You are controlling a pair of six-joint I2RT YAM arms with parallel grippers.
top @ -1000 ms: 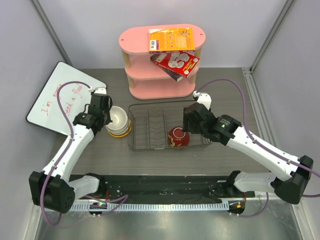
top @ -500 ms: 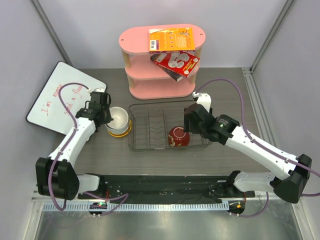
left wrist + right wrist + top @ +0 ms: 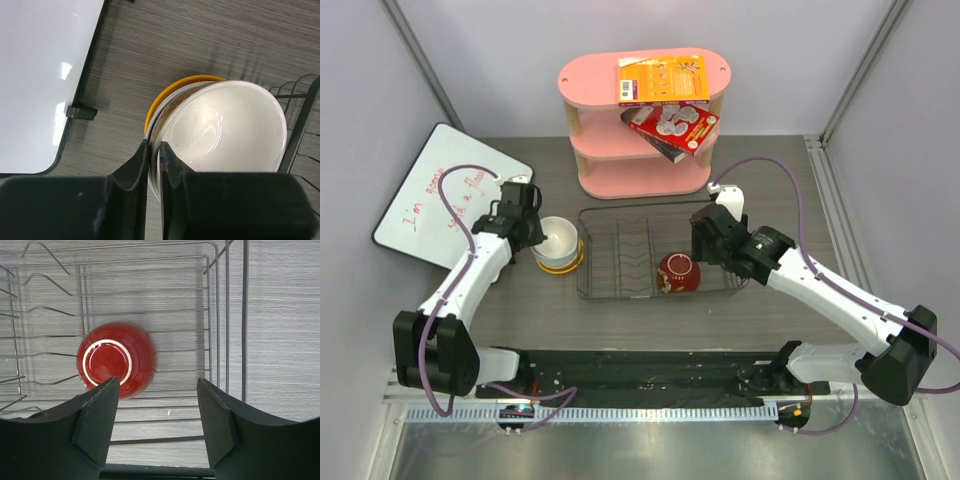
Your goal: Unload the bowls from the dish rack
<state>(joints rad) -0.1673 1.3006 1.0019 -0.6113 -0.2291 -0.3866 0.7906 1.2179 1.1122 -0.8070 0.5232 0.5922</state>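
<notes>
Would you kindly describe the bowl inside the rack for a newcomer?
Start at the black wire dish rack before the pink three-tier shelf. In its right half lies a dark red round bowl, base upward, the only bowl inside.

Round beige bowl peeks out as a rim sliver only; black wire dish rack runs off frame right.

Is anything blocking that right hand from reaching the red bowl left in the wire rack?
Nothing visible does. The open right hand hangs above the upturned dark red round bowl in the black wire dish rack, only air between.
</notes>
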